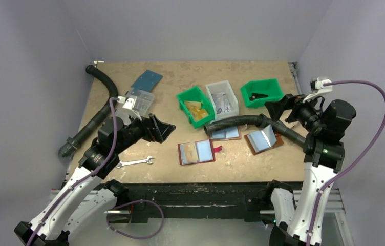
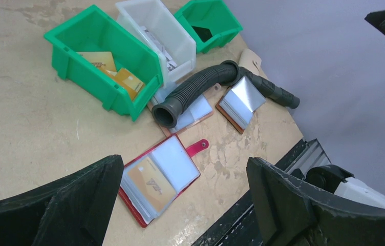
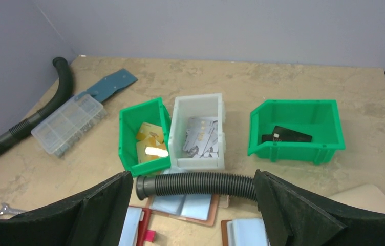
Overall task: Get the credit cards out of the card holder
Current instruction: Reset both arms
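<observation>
The card holder (image 1: pixel 196 152) lies open on the table near the front edge, dark red with a small red tab (image 1: pixel 217 149) on its right. A tan-orange credit card (image 2: pixel 151 183) shows in its left pocket; the right pocket (image 2: pixel 176 162) looks pale blue-grey. My left gripper (image 1: pixel 166 130) hovers open to the left of and above the holder, which shows between its fingers in the left wrist view, with the left gripper (image 2: pixel 184 163) holding nothing. My right gripper (image 1: pixel 276 107) is open and empty at the back right. In its wrist view only the holder's edge (image 3: pixel 143 223) shows.
A grey corrugated hose (image 1: pixel 241 122) lies over a brown folder (image 1: pixel 226 134); a second brown folder (image 1: pixel 264 139) sits to its right. Two green bins (image 1: pixel 195 105) (image 1: pixel 261 92) flank a white bin (image 1: pixel 222 98). A wrench (image 1: pixel 135 162), clear organiser box (image 1: pixel 140 100) and black hose (image 1: pixel 95 113) lie on the left.
</observation>
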Controlling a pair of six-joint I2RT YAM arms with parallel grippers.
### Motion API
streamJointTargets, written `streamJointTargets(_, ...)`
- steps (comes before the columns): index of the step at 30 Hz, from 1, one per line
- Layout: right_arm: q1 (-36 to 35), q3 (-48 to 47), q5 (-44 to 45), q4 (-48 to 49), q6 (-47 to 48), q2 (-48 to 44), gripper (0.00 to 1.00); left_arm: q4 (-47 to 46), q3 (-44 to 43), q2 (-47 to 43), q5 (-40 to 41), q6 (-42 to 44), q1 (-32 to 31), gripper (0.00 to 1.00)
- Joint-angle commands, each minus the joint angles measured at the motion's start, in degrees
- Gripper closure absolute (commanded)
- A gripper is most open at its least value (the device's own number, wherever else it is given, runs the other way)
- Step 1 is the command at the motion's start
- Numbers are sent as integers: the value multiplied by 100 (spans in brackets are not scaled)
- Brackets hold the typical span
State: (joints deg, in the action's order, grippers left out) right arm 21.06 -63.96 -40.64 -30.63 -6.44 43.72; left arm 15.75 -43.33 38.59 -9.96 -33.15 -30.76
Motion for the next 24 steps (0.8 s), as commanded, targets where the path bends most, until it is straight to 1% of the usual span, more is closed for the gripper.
streamJointTargets(1,36,-400,-98,-377,523,167,1,-718,356,21,-438,253,35,0)
streamJointTargets(4,58,-478,-26,-512,617,283,1,-816,596,18,-596,385,42,0)
streamJointTargets(6,117,-490,-2,-548,837,356,1,-800,680,22,-657,495,44,0)
streamJointTargets(12,425,-407,-25,-471,827,401,1,-730,601,131,-839,747,36,0)
streamJointTargets(18,522,-293,199,-377,694,237,1,-756,580,307,-905,781,39,0)
streamJointTargets(19,522,-266,254,-347,532,200,1,-762,580,341,-916,783,37,0)
streamJointTargets(24,522,-154,761,-201,233,84,1,-822,610,470,-966,689,41,1)
